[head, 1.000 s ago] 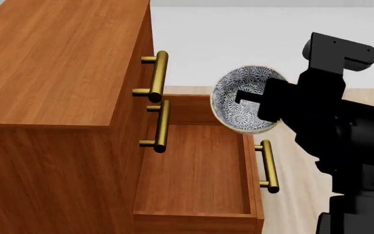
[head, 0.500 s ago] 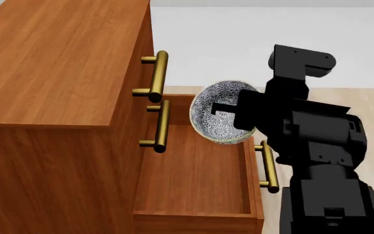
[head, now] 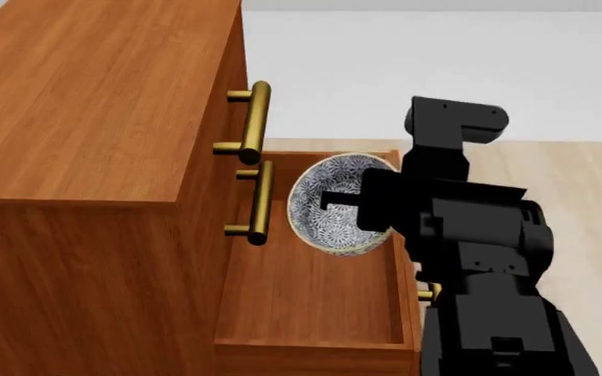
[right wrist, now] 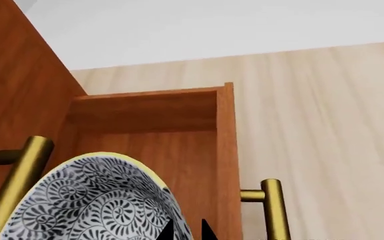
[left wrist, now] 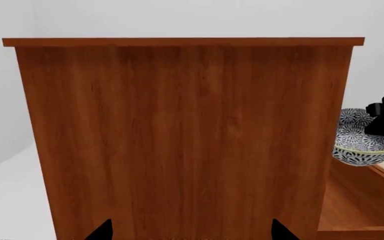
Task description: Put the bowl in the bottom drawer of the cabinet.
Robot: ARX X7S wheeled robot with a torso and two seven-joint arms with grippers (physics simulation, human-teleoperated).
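Note:
The blue-grey patterned bowl (head: 322,205) hangs over the far half of the open bottom drawer (head: 306,301) of the reddish-brown cabinet (head: 81,117). My right gripper (head: 356,205) is shut on the bowl's rim on the side towards the drawer front. In the right wrist view the bowl (right wrist: 92,202) fills the near corner, with the right gripper (right wrist: 186,231) pinching its gold rim above the drawer (right wrist: 145,112). My left gripper (left wrist: 192,232) is open, facing the cabinet's side panel (left wrist: 178,140). Past that panel the bowl (left wrist: 357,144) shows clear above the drawer floor (left wrist: 352,200).
Two upper drawers are closed; their brass handles (head: 257,121) (head: 262,202) stick out just left of the bowl. The bottom drawer's handle (right wrist: 276,207) is mostly behind my right arm in the head view. Light wood floor (head: 563,180) lies to the right.
My right arm has carried the bowl left and lower, from around the drawer's far right corner to over the drawer's inside. The cabinet and drawer have not moved.

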